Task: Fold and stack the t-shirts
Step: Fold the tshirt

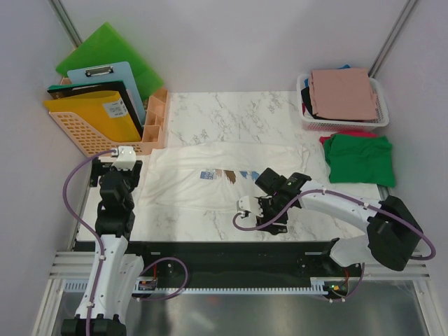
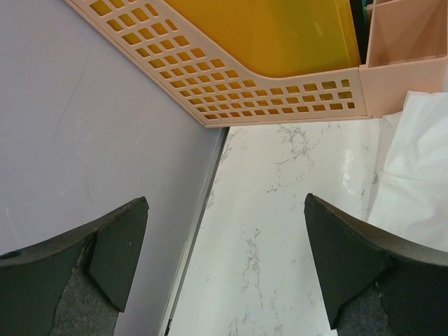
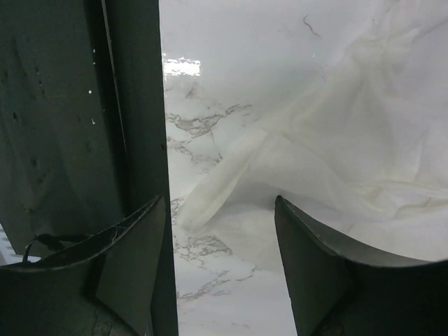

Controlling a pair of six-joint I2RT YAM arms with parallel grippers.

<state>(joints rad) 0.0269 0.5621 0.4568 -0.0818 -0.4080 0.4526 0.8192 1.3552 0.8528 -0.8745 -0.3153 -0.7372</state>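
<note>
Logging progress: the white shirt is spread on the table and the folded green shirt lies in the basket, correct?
No. In the top view the green shirt lies outside the basket, beside it; a pink shirt tops the basket. The rest holds.

6 t-shirts [image 1: 210, 185] [image 1: 360, 159] [image 1: 343, 93], 2 baskets [image 1: 80, 136] [image 1: 382, 112], 2 arms [image 1: 115, 203] [image 1: 343, 201]

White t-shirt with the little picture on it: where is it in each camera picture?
Top view: white t-shirt spread flat across the middle.
Left wrist: its white edge at the right side.
Right wrist: crumpled cloth filling the right and top.
Shared landmark: the marble tabletop, in all three.
</note>
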